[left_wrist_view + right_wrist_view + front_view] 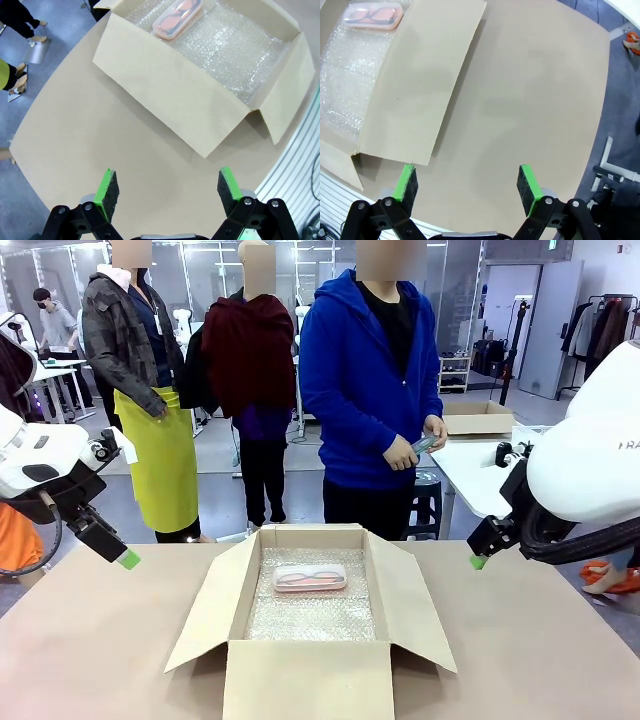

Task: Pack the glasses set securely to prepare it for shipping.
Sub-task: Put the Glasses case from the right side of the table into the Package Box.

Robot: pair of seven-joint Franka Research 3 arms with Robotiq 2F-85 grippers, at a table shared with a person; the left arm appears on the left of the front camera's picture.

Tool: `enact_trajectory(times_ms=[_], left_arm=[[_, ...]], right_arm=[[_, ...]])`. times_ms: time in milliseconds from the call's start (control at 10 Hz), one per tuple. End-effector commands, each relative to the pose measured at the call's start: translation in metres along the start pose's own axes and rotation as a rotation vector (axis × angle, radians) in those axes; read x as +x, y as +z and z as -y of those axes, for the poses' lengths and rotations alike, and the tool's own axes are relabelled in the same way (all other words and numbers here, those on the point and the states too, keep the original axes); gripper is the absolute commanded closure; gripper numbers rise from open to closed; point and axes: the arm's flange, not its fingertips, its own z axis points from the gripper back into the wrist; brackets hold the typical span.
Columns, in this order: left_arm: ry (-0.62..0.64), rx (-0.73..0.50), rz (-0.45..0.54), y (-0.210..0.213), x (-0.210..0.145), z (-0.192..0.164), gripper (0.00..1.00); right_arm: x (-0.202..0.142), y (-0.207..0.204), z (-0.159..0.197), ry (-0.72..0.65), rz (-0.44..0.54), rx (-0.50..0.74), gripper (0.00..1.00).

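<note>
Clear-white case (310, 578) flat in box (305, 680) — long axis left-right.

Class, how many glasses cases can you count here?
2: the clear-white case lies on bubble wrap inside the cardboard box; the mint green case is in the person's hands.

Clear-white plastic glasses case (310, 577) lies on bubble wrap (310, 620) inside the open brown cardboard box (305, 680), centred on the tan surface (100, 640).
</note>
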Motion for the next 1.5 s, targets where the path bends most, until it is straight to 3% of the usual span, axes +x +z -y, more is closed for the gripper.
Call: enact_trajectory(times_ms=[0,1400], left_arm=[[-0.007,0.005,-0.001,0.0015,-0.0009,-0.0009,0.0],[-0.007,0.005,-0.001,0.0015,-0.0009,-0.0009,0.0]], right_arm=[[-0.0024,0.0011,-0.0021,-0.017,-0.001,0.007,0.0],[-0.0024,0.0011,-0.0021,-0.017,-0.001,0.007,0.0]])
